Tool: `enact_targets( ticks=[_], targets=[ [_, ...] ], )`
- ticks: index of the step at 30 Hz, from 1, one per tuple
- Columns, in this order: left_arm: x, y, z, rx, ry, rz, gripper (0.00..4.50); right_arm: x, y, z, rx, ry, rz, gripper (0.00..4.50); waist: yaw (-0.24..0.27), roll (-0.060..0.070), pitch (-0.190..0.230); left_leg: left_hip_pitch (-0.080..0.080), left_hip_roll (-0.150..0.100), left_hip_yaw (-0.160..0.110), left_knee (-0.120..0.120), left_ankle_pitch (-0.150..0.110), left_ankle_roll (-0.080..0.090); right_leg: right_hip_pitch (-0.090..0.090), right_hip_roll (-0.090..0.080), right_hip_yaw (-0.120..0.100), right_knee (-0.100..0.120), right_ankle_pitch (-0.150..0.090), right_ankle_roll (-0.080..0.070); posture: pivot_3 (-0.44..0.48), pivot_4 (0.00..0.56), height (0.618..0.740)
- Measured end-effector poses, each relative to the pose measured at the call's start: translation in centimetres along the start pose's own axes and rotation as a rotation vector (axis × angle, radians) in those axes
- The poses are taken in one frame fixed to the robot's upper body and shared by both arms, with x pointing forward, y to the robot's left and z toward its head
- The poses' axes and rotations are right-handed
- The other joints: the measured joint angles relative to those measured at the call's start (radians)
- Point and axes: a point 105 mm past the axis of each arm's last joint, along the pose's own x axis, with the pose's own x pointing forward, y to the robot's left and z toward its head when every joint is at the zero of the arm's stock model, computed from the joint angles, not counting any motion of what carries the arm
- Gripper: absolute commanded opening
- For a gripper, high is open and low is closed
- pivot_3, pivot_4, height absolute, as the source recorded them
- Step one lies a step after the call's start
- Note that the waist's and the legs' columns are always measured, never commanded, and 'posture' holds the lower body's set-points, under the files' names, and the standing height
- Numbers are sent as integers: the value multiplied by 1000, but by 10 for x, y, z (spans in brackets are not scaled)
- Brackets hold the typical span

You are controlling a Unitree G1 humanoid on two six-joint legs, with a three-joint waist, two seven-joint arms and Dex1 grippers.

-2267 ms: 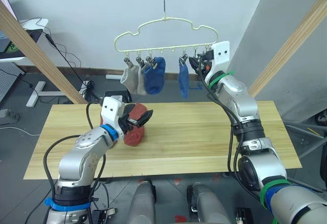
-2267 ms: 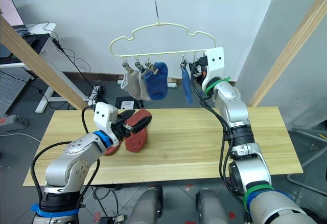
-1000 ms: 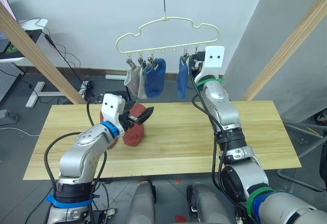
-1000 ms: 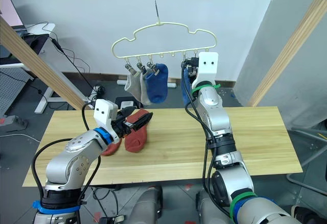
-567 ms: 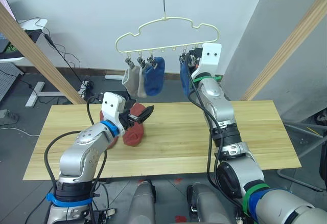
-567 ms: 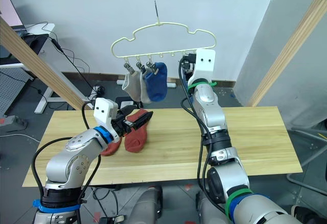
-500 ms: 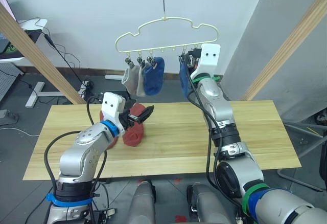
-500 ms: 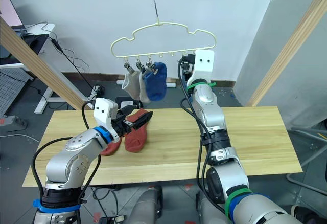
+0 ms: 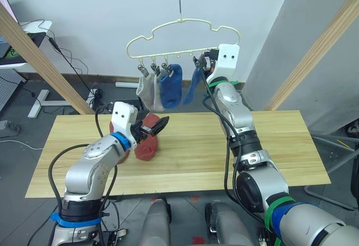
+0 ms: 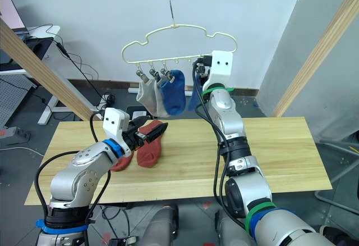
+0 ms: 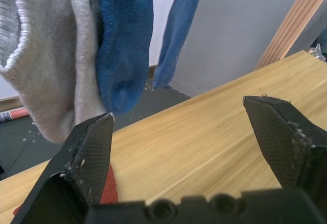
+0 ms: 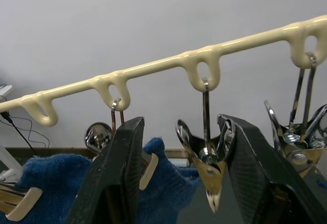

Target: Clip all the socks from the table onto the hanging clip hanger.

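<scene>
The pale-yellow clip hanger hangs above the far edge of the table. Two light grey socks and two blue socks are clipped to it; the right blue sock slants to the left. My right gripper is up at the hanger's bar, open, its fingers on either side of an empty metal clip beside that blue sock. Two rust-red socks lie on the table's left part. My left gripper hovers well above them, open and holding nothing.
Slanted wooden poles of the frame stand at the left and the right. One more empty clip hangs towards the hanger's right end. A desk with cables stands behind on the left.
My right gripper has moved left along the hanger's bar, from its right end to the clip beside the right blue sock, which now slants left. The left arm has stayed still.
</scene>
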Motion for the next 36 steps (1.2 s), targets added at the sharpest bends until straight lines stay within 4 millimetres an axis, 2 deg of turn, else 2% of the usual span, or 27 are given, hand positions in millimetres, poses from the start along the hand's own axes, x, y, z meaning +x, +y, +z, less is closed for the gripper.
enact_targets(
  ticks=[36],
  targets=[
    [-1, -1, -1, -5, 4, -1, 4500, 1, 9, 1, 80, -5, 61, 2356, 0, 0, 0, 0, 0, 0, 0, 0, 0, 0, 0, 0, 0, 0, 0, 92, 241, 740]
  ],
)
